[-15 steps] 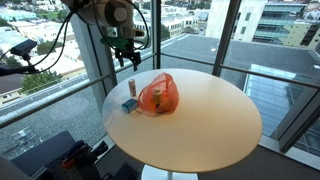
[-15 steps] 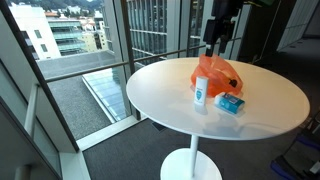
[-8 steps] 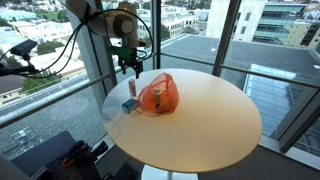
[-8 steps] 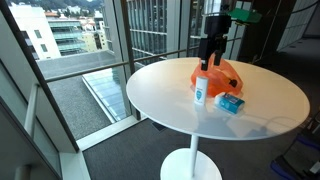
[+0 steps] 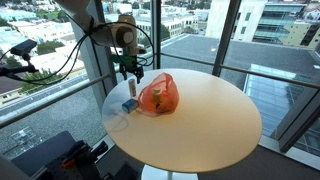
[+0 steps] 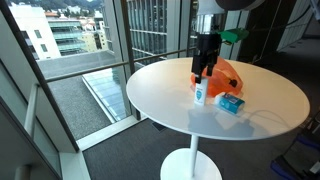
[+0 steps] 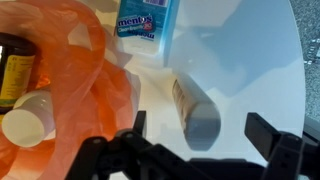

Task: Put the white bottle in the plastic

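White, rounded arm (image 5: 120, 32) shells, grey at the joints. Black cables (image 5: 72, 45) looped alongside. Black pincer (image 5: 128, 70) below a dark wrist block. 2 matte black, blocky fingers (image 7: 270, 140) in the wrist view. Green patch (image 6: 232, 36) beside the wrist in an exterior view.
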You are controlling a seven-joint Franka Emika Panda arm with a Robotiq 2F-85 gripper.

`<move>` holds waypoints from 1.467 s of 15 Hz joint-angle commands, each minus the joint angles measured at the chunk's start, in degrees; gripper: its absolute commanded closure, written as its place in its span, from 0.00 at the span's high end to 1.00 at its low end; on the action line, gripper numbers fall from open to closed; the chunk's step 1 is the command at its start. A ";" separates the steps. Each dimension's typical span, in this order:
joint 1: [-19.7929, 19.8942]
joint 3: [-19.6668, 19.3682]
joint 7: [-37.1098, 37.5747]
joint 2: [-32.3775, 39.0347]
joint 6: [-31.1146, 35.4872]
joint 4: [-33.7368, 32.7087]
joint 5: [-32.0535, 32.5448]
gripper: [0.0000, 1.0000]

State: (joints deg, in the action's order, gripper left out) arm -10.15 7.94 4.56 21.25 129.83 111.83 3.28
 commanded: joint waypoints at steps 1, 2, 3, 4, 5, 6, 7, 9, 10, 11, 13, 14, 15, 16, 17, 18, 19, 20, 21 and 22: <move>-1.87 -0.96 1.97 1.76 0.64 -2.78 2.60 0.74; -2.19 -1.08 2.27 1.98 0.87 -3.11 3.05 0.66; -2.44 -1.14 2.48 2.10 0.94 -3.39 3.34 0.58; -2.64 -1.18 2.61 2.10 0.94 -3.57 3.59 0.49; -2.78 -1.19 2.61 2.04 0.88 -3.70 3.63 0.42; -2.90 -1.28 2.64 1.91 0.64 -3.81 3.68 0.34; -2.94 -1.34 2.59 1.82 0.41 -3.93 3.69 0.25; -2.83 -1.41 2.44 1.58 -0.06 -4.01 3.49 0.10; -2.72 -1.52 2.46 1.36 -0.36 -3.97 3.42 0.09; -2.57 -1.54 2.28 1.25 -0.72 -4.06 3.17 0.10; -2.25 -1.65 1.93 0.78 -1.40 -4.10 2.71 0.10; -2.09 -1.66 1.73 0.34 -1.86 -4.14 2.41 0.10; -1.95 -1.66 1.54 0.01 -2.19 -4.25 2.19 0.10; -1.77 -1.61 1.33 -0.52 -2.75 -4.45 1.89 0.10; -1.55 -1.47 1.00 -1.00 -3.26 -4.68 1.50 0.10; -1.23 -1.25 0.52 -1.57 -3.92 -5.04 0.90 0.10; -0.79 -0.97 -0.20 -2.18 -4.99 -5.52 -0.05 0.10; -0.50 -0.84 -0.62 -2.87 -6.00 -5.90 -0.86 0.10; -0.23 -0.86 -0.86 -3.67 -7.23 -6.36 -1.61 0.10; -0.02 -1.06 -0.82 -4.60 -8.80 -6.92 -2.01 0.10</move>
State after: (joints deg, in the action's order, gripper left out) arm -11.65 6.36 5.16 19.58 125.62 106.48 3.43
